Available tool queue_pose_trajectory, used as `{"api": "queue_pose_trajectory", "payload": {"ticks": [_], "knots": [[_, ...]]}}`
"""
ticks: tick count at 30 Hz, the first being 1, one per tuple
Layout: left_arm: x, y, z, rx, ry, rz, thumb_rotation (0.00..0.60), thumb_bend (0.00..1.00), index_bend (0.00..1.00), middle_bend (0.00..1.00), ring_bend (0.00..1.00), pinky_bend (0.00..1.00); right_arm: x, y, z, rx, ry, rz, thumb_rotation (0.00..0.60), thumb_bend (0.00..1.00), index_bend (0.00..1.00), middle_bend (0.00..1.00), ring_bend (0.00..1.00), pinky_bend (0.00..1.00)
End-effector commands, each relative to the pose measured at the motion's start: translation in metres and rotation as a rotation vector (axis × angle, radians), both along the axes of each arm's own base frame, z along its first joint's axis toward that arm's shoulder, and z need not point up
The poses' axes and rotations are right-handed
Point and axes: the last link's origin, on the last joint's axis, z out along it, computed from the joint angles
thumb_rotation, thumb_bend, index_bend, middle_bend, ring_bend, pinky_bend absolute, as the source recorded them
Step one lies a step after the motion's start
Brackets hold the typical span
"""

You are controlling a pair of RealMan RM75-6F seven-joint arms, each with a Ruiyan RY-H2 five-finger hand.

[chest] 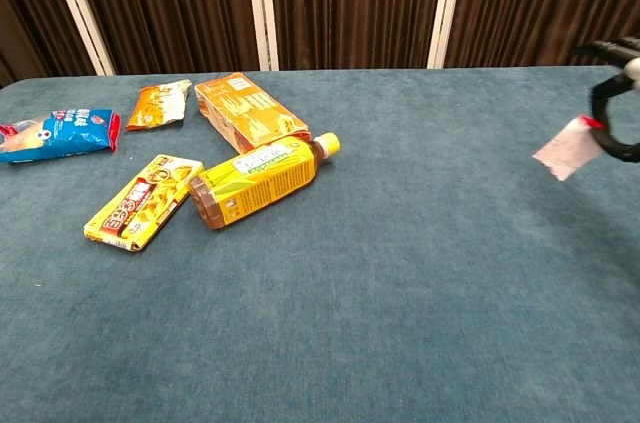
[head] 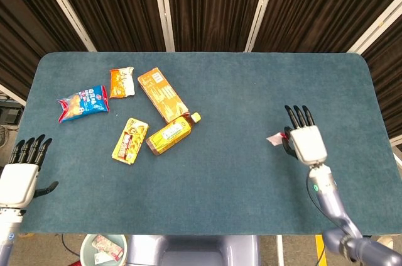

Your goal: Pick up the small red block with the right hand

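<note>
My right hand (head: 301, 140) hovers over the right part of the blue table (head: 239, 90), pinching the small red block (head: 276, 138), whose pale face sticks out to the left of the hand. In the chest view the block (chest: 567, 146) hangs clear above the cloth, held by the right hand (chest: 615, 93) at the frame's right edge; only a sliver of red shows near the fingers. My left hand (head: 22, 171) stays at the table's front left corner, fingers apart and holding nothing.
Several snack items lie on the left half: a blue packet (head: 83, 103), an orange packet (head: 122, 82), an orange box (head: 162, 94), a yellow bottle (head: 171, 133) and a yellow bar (head: 130, 140).
</note>
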Motion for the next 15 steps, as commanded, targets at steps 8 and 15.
{"api": "queue_pose_trajectory", "payload": {"ticks": [8, 15], "knots": [[0.004, -0.005, 0.006, -0.013, -0.022, -0.022, 0.6, 0.1, 0.0, 0.0, 0.0, 0.0, 0.001, 0.13, 0.052, -0.07, -0.055, -0.105, 0.6, 0.52, 0.58, 0.02, 0.0, 0.0], [0.005, -0.008, 0.007, -0.008, -0.022, -0.031, 0.6, 0.1, 0.0, 0.0, 0.0, 0.0, -0.008, 0.128, 0.049, -0.034, -0.035, -0.148, 0.6, 0.51, 0.57, 0.01, 0.0, 0.0]]}}
